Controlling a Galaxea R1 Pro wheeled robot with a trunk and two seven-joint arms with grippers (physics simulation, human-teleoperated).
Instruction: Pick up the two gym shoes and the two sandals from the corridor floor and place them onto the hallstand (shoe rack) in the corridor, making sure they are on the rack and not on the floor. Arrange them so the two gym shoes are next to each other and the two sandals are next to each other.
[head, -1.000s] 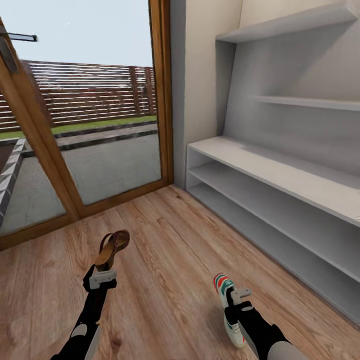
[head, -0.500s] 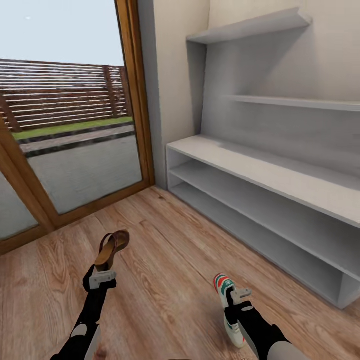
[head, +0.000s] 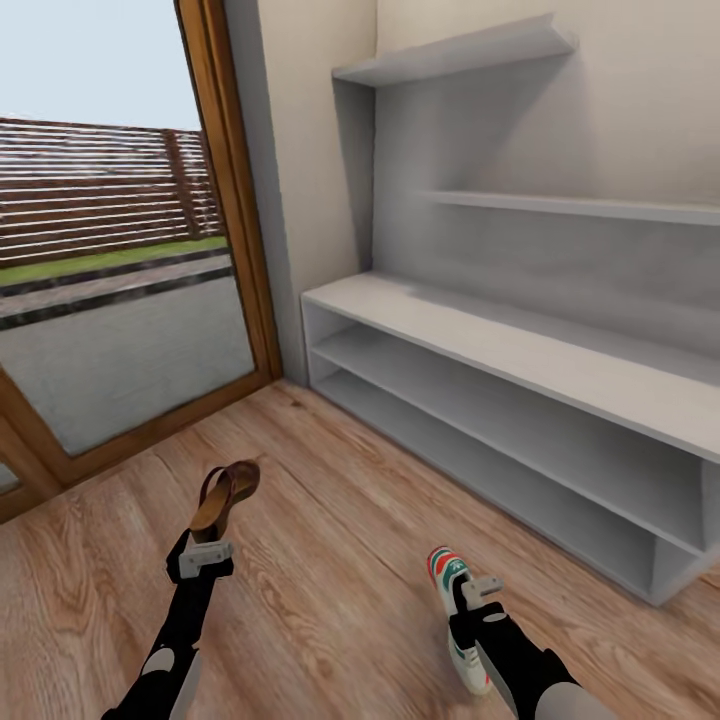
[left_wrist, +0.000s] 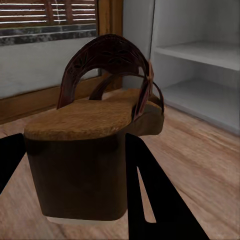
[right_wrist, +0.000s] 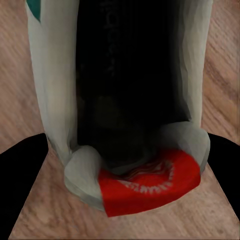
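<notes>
Now 1 sandal (head: 224, 497) is clamped by its heel in my left pincer (head: 200, 556), and 1 gym shoe (head: 455, 612) is gripped in my right pincer (head: 478, 592), both held above the corridor floor (head: 330, 560). I judge this the carrying step. The hallstand (head: 520, 400) stands ahead to my right, its 2 low shelves bare; next I must close in and set both down there.

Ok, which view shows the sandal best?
The left wrist view: the sandal is close, heel, insole and strap clear, in the left gripper. The head view shows it small. The right wrist view shows a gym shoe.
</notes>
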